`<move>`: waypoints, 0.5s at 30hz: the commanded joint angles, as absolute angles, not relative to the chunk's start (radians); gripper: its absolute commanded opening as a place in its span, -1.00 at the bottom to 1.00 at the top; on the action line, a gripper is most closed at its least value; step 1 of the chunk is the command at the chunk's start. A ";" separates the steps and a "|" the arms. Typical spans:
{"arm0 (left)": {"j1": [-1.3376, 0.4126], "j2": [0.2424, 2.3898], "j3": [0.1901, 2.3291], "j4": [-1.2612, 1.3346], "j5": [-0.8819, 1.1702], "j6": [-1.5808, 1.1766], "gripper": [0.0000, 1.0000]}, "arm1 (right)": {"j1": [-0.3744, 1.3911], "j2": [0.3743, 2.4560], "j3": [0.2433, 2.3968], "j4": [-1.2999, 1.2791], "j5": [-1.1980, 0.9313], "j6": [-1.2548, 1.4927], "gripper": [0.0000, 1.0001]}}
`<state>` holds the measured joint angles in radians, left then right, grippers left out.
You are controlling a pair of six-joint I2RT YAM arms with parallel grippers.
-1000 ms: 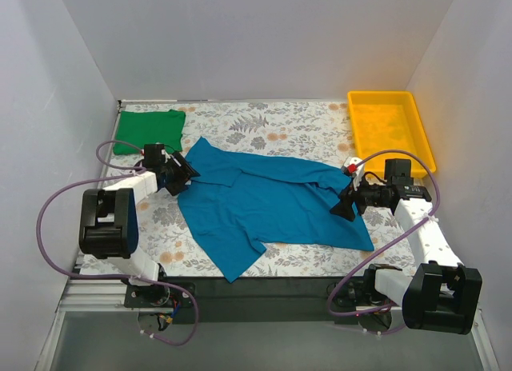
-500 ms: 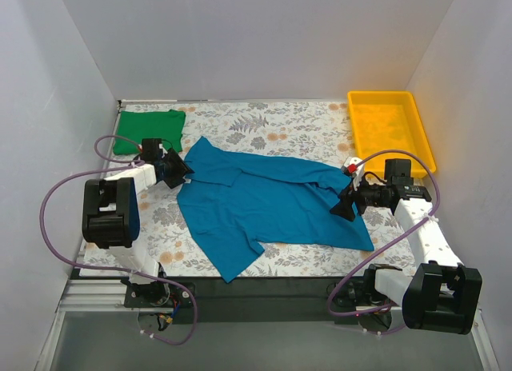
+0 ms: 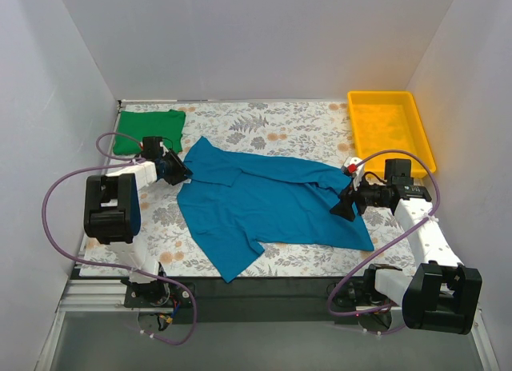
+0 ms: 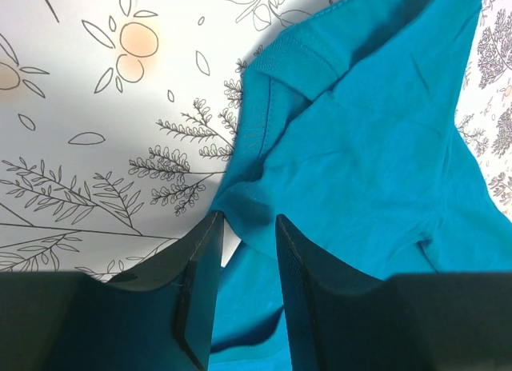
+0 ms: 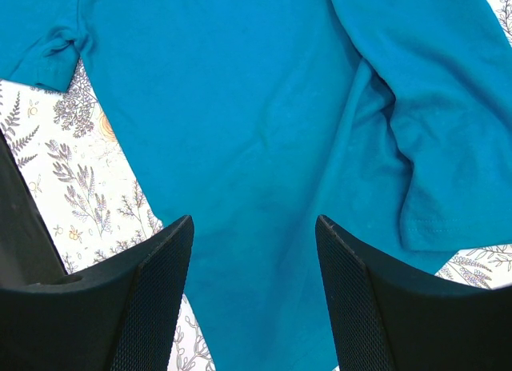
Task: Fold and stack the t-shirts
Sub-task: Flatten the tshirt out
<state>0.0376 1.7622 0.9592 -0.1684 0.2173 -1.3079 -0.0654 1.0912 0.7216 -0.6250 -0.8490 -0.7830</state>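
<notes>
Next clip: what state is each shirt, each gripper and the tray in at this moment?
teal t-shirt: unfolded, spread rumpled on the table, one edge between the left gripper's fingers.
green t-shirt: folded, lying at the far left corner.
left gripper: closing on the teal t-shirt's edge.
right gripper: open, over the teal t-shirt.
yellow tray: upright at the far right corner, no shirt in it.

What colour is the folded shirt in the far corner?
The folded shirt is bright green; top external view shows it best.
</notes>
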 commanded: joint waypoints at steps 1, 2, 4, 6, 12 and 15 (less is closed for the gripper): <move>0.041 1.767 0.986 -0.175 0.199 -1.282 -0.37 | -0.072 1.089 0.718 -0.607 -0.882 -0.776 0.39; 0.041 1.772 0.986 -0.173 0.195 -1.279 -0.38 | -0.072 1.089 0.718 -0.607 -0.882 -0.776 0.39; 0.041 1.779 0.988 -0.175 0.193 -1.275 -0.37 | -0.072 1.089 0.718 -0.607 -0.884 -0.775 0.39; 0.040 1.787 0.988 -0.175 0.193 -1.272 -0.38 | -0.074 1.088 0.718 -0.606 -0.884 -0.775 0.39; 0.041 1.799 0.997 -0.172 0.209 -1.258 -0.69 | -0.078 1.086 0.716 -0.606 -0.884 -0.775 0.39; 0.041 1.783 0.997 -0.158 0.222 -1.250 -0.88 | -0.080 1.085 0.716 -0.609 -0.885 -0.775 0.39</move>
